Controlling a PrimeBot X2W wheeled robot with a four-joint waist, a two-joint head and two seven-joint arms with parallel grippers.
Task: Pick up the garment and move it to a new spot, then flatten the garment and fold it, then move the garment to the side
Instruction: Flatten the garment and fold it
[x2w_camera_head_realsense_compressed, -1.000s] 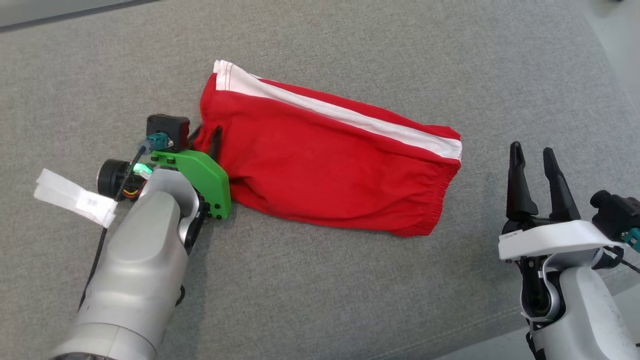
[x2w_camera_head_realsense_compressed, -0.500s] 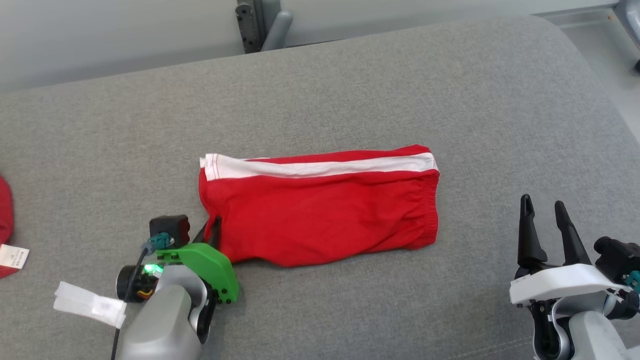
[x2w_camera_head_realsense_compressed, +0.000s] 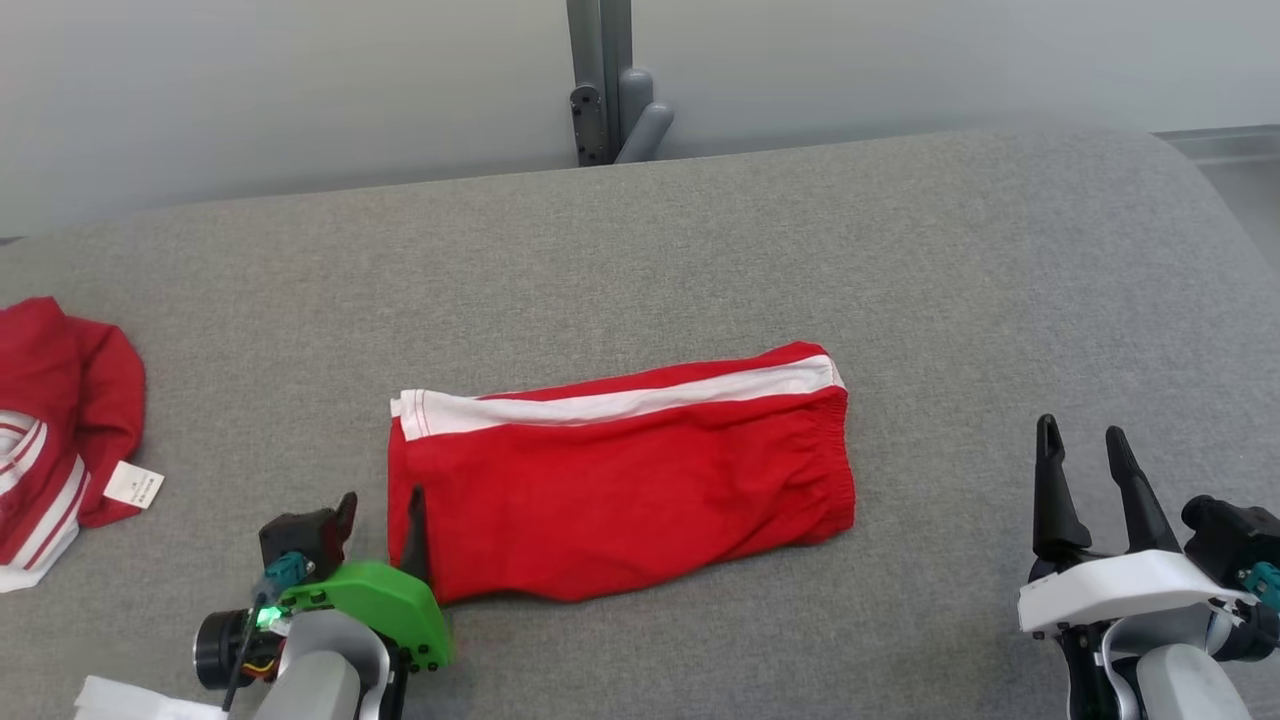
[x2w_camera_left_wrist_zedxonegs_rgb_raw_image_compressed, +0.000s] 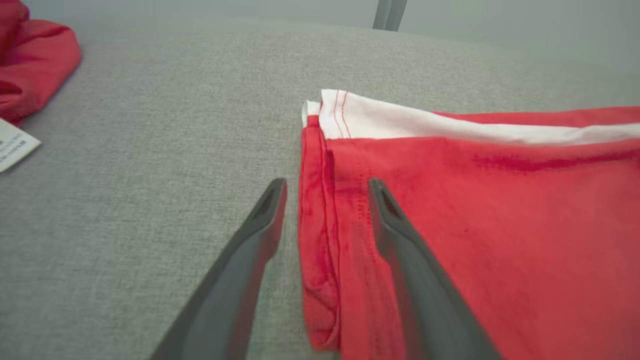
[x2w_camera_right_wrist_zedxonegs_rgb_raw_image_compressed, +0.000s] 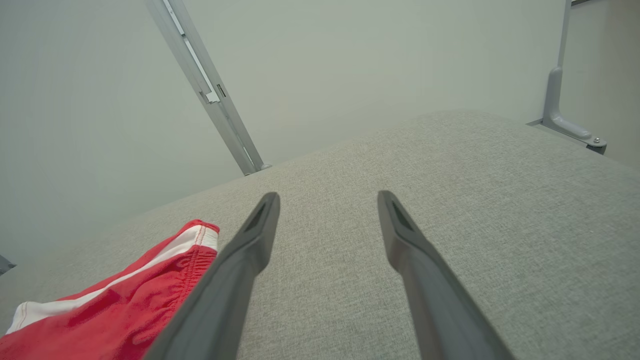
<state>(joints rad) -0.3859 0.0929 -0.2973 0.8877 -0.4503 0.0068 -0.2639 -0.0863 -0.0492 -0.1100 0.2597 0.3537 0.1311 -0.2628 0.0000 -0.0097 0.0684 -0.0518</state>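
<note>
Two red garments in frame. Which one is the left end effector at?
The folded red shorts, centre: the left end effector, open, straddles their left edge. The crumpled red garment with a tag lies apart, far left.

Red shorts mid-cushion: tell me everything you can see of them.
The red shorts look like soft knit, folded double and lying flat on the grey cushion. A white stripe runs along the far edge; the gathered waistband faces the robot's right, the stitched leg hems its left. The open left gripper straddles the hem edge, one finger over the fabric.
</note>
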